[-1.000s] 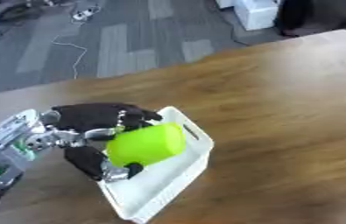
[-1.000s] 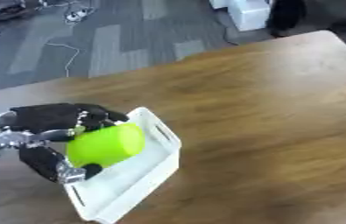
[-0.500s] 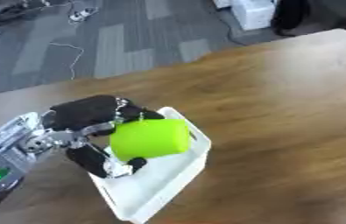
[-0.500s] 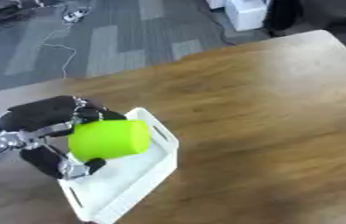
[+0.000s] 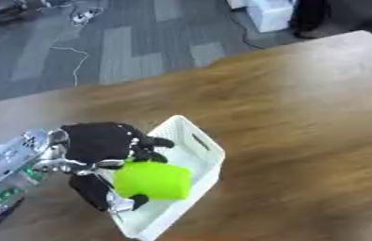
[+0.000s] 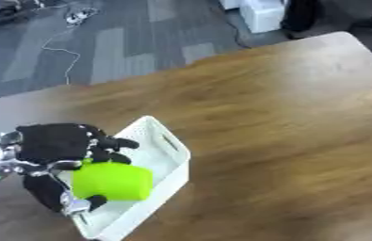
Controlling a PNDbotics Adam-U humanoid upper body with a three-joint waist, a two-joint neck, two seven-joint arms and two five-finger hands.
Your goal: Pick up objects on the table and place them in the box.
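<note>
Black fingers of the left hand curl round a bright lime-green cup, holding it over the white box. Its thumb sits under the cup. That slotted box lies on a brown wooden table.

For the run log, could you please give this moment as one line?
left hand: shut on green cup | cup: over white box | right hand: not in view | step: placing
</note>
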